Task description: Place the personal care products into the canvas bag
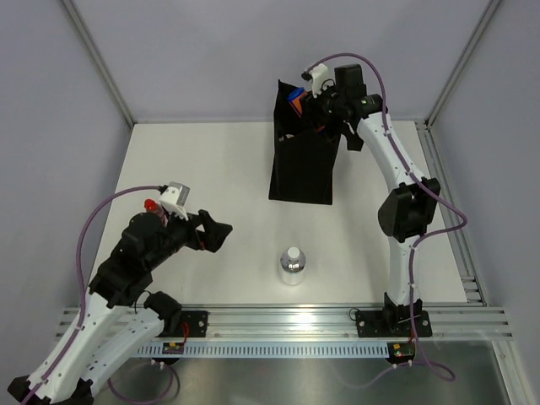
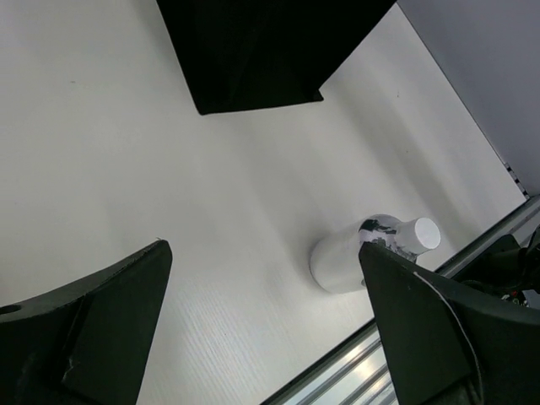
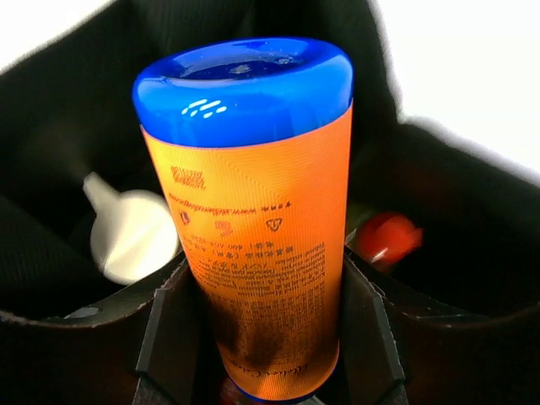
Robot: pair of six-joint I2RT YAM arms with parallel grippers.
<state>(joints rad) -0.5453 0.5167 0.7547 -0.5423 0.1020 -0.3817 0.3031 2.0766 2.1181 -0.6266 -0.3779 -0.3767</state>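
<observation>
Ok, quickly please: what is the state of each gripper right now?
Left gripper: open, holding nothing.
Right gripper: closed on the orange blue-capped tube, above the canvas bag.

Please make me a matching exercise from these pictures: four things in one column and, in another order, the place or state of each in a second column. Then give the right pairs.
1. orange bottle
2. clear bottle
3. canvas bag
4. left tool

A. open and empty, above the table
B. upright at the far side of the table
C. gripped by the right tool over the bag's opening
D. standing alone near the table's near edge

Pairs: 1-C, 2-D, 3-B, 4-A
</observation>
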